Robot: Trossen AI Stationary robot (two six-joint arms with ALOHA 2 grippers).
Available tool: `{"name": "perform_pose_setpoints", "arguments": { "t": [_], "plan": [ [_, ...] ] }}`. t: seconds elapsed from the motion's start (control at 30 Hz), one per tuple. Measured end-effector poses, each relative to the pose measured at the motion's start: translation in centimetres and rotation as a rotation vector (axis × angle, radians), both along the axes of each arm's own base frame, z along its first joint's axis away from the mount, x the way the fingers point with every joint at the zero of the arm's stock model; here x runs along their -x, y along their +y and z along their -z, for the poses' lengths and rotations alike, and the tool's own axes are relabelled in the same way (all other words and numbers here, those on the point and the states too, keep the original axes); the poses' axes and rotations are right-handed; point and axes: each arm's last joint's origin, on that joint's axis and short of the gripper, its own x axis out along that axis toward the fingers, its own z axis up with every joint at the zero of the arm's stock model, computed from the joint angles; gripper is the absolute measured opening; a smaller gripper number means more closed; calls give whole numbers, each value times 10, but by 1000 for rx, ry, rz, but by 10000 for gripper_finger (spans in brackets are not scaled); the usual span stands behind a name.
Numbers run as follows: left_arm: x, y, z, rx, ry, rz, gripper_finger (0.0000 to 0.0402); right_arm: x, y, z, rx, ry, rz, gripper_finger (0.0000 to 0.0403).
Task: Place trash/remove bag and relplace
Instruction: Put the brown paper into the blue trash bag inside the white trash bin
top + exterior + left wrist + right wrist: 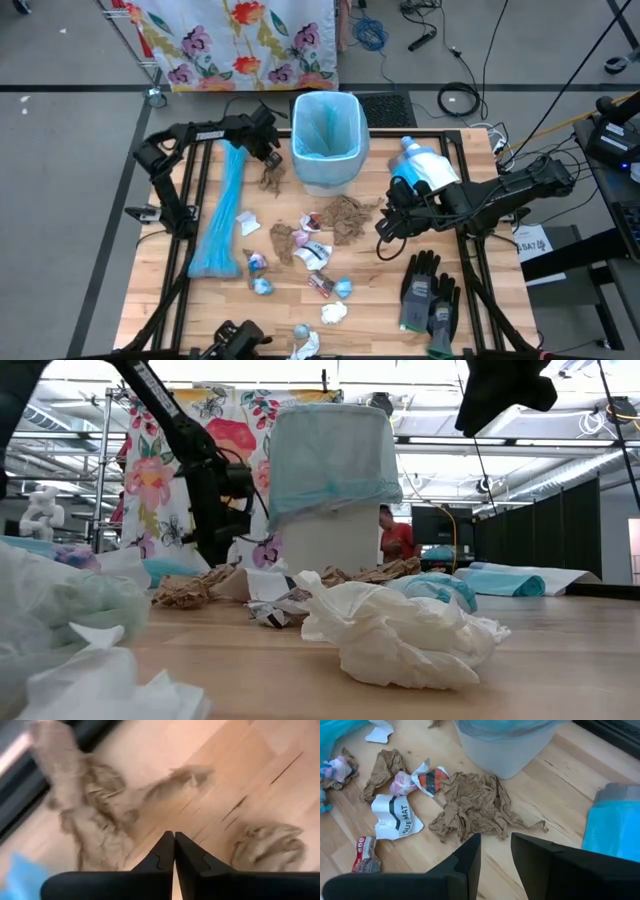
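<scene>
Trash scraps lie across the table's middle: a large crumpled brown paper sheet [346, 217] [475, 810], smaller brown wads [272, 178] [95, 805], printed wrappers [395, 817] and white tissue [400, 635]. The white bin [327, 140] with a light blue liner stands at the far middle. My left gripper [268, 155] [174, 842] hovers shut just left of the bin, above a brown wad, with nothing between its fingers. My right gripper [385, 225] [495, 847] is open, right of the large brown sheet, its fingers pointing toward it without touching it.
A long folded light blue bag [225, 215] lies along the left side. A blue-and-white packet [425, 165] sits under the right arm. Grey-black gloves [430, 292] lie near the right front. A floral cloth [240, 40] hangs beyond the far edge.
</scene>
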Motion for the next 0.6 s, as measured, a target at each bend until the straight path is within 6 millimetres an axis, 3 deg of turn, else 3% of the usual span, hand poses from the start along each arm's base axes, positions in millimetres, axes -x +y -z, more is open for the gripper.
{"name": "perform_pose_setpoints", "arguments": {
  "t": [0.3, 0.47, 0.6],
  "plan": [
    [9, -19, -52, -95, -82, -8, 3, 0, 0, 0, 23, 20, -38, 100],
    [9, -17, -62, -150, -148, -64, 11, 0, 0, 0, 28, 22, -45, 100],
    [11, -12, -62, -164, -162, -79, 57, 0, 0, 0, 22, 17, -37, 100]
  ]
}}
